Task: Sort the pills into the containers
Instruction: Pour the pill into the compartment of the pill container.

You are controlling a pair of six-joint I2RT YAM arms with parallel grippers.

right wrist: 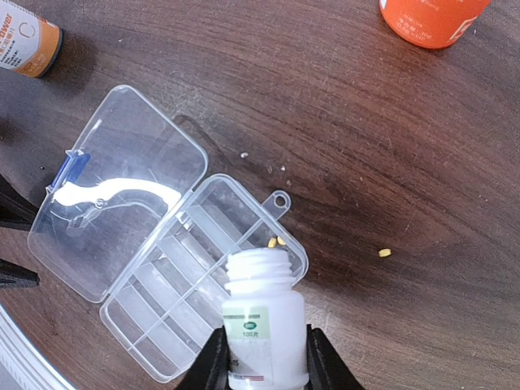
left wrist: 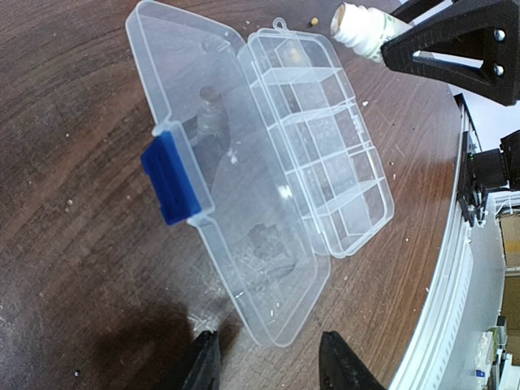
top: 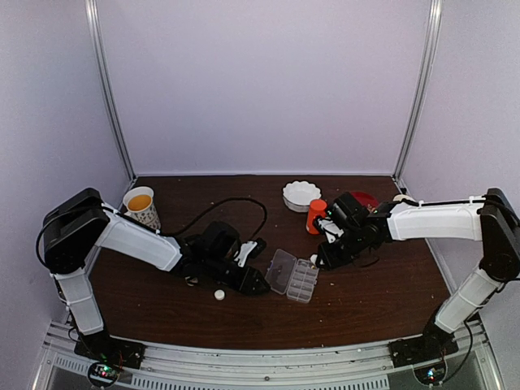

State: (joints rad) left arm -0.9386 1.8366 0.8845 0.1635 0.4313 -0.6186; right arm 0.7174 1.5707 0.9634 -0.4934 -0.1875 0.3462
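Observation:
The clear pill box (top: 294,276) lies open on the table, its lid (left wrist: 236,219) flat to the left and its containers (left wrist: 325,162) to the right. My right gripper (right wrist: 264,357) is shut on a small white uncapped bottle (right wrist: 264,325), tipped with its mouth over the box's end cell. Two small yellowish pills (right wrist: 276,241) sit in that cell, just past the mouth. Another pill (right wrist: 384,253) lies on the table beside the box. My left gripper (left wrist: 272,370) is open and holds nothing, just short of the lid's near corner.
An orange bottle (top: 315,215), a white bowl (top: 301,195) and a red object (top: 366,199) stand behind the box. A paper cup (top: 140,207) is at the back left, with a black cable (top: 236,203) beside it. A white cap (top: 218,295) lies by my left arm. A labelled bottle (right wrist: 24,45) stands nearby.

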